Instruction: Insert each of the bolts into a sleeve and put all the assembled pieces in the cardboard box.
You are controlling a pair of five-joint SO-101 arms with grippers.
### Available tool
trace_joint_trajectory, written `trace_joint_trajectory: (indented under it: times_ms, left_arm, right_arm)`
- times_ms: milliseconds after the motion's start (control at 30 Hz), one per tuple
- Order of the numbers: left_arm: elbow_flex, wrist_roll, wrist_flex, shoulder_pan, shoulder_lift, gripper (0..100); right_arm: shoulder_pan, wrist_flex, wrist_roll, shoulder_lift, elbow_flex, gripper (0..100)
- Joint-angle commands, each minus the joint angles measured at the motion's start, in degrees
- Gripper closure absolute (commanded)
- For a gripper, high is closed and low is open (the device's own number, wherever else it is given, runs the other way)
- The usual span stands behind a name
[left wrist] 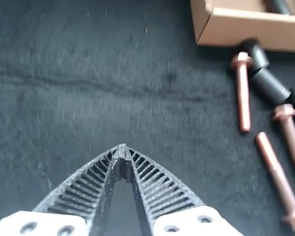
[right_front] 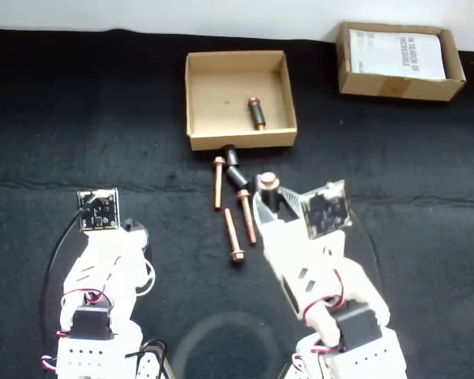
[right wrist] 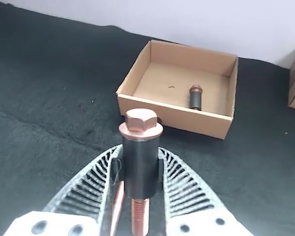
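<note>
My right gripper (right wrist: 140, 151) is shut on a black sleeve (right wrist: 139, 169) with a copper bolt (right wrist: 140, 124) pushed through it, held upright just in front of the cardboard box (right wrist: 173, 114). From above, that gripper (right_front: 268, 202) sits right of three loose copper bolts (right_front: 219, 183) (right_front: 246, 215) (right_front: 234, 235). Loose black sleeves (right_front: 235, 166) lie against the box's front wall (right_front: 241, 140). One assembled piece (right_front: 257, 113) lies inside the box. My left gripper (left wrist: 122, 150) is shut and holds nothing, over bare mat to the left of the bolts (left wrist: 243, 91) and sleeves (left wrist: 269, 84).
A second cardboard box (right_front: 399, 79) with a printed sheet in it stands at the back right. A black mat (right_front: 103, 134) covers the table. The left arm (right_front: 103, 260) rests near the front left.
</note>
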Motion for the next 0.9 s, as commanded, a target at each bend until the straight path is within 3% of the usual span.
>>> trace_joint_trajectory:
  times_ms: [0,867]
  left_arm:
    - [1.19,-0.18,0.97,-0.66,-0.22,99]
    - [1.19,-0.53,1.05,-0.75,-0.13,99]
  right_arm:
    - [3.38,-4.88,0.44,9.63,-9.01,99.2]
    - [6.46,-8.75,0.44,86.20,-74.51,99.2]
